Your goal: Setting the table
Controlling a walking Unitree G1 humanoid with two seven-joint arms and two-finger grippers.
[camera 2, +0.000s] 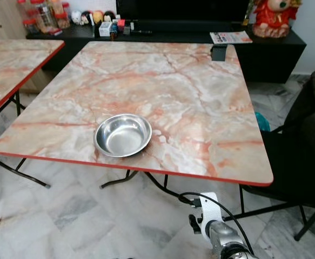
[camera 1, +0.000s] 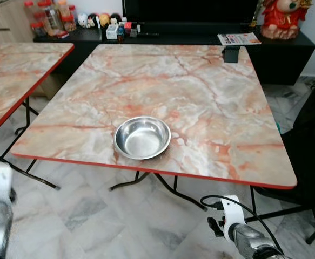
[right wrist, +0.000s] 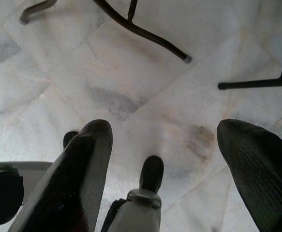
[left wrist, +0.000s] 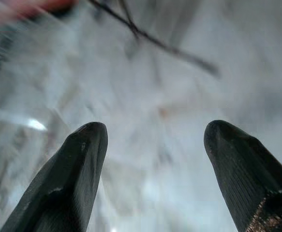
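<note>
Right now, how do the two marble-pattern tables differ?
The square marble-pattern table with red edge stands straight ahead and carries a round shiny steel bowl near its front edge. The second marble-pattern table stands to the robot's left, cut off by the frame, and the part that shows is bare. Both share the same pink-veined top, red rim and black folding legs.

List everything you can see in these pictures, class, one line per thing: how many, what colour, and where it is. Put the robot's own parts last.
Bowl: one, silver metal, empty, near the front edge of the main table.
Main table: one, pink-orange marble top with red edge, centre.
Second table: one, same marble pattern, to the left.
Cabinet: one, black, behind the tables.
Jars: several, red-lidded, on the cabinet's left end.
Figurine: one, red, on the cabinet's right end.
Floor: grey-white marble tiles.
Left hand: black fingers apart, over the floor.
Right hand: black fingers apart, over the floor.
</note>
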